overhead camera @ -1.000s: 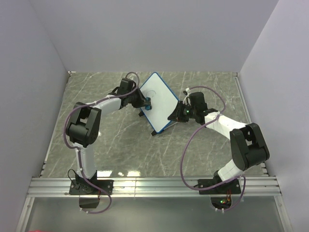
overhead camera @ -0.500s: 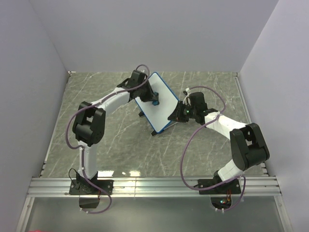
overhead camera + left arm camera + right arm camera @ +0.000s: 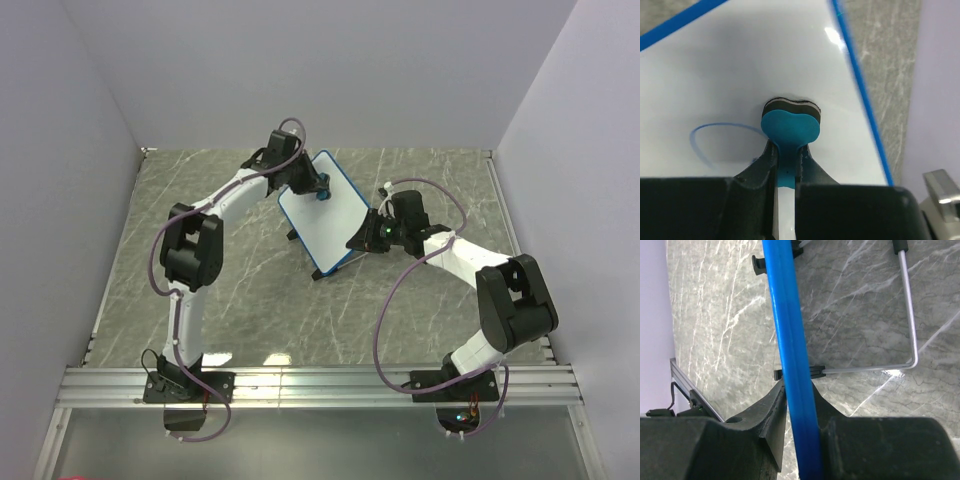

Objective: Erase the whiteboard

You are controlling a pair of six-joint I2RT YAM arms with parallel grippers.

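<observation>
Whiteboard [image 3: 325, 215] — white, blue rim, blue arc [image 3: 722, 124]; eraser [image 3: 790, 125] blue over perhaps black felt; table [image 3: 240, 290] grey-veined marble.

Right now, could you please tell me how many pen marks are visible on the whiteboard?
1: a blue curved line on the whiteboard, left of the eraser; the left gripper may hide more.

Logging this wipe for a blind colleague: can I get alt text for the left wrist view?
The left claw pinches a blue eraser, its dark pad against the whiteboard. A curved blue pen line sits on the board just left of the eraser. The board's blue rim runs down the right, with the grey marble table beyond it.
</observation>
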